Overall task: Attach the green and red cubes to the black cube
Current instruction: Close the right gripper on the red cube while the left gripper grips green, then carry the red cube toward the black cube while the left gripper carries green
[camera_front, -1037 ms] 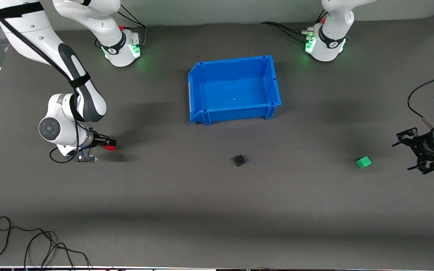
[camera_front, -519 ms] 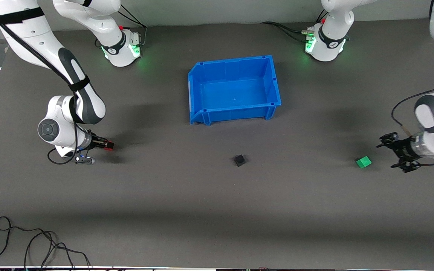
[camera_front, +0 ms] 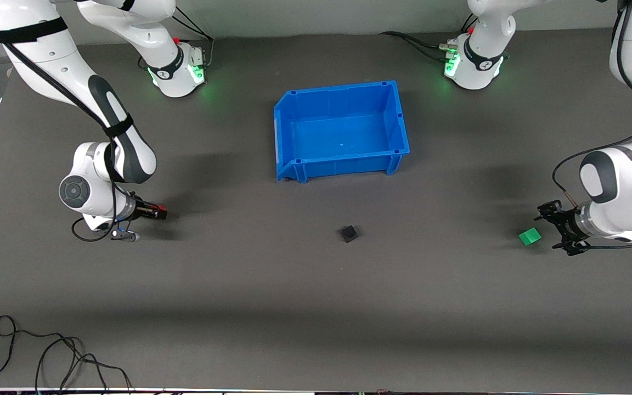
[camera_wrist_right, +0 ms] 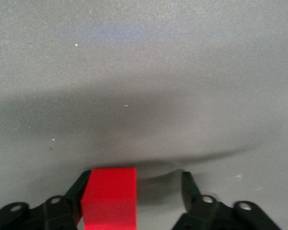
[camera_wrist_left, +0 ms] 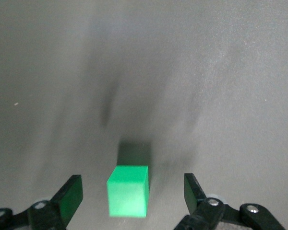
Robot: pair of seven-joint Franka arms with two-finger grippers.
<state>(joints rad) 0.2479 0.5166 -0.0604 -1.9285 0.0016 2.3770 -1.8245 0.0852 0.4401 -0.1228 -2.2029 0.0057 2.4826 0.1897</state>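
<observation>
Well apart from the black cube [camera_front: 349,233], both grippers line up on cubes for grasping: left gripper [camera_wrist_left: 129,201] wide open above the green cube [camera_wrist_left: 128,197], right gripper [camera_wrist_right: 134,196] (fingers starting to close, one touching) around the red cube [camera_wrist_right: 109,198].

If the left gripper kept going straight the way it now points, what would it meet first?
Most likely the green cube, which sits on the mat below the open fingers of the left gripper; neither finger seems to touch it.

blue bin [camera_front: 342,164] mid-table, open mat [camera_front: 316,285] around black cube [camera_front: 349,233]
</observation>
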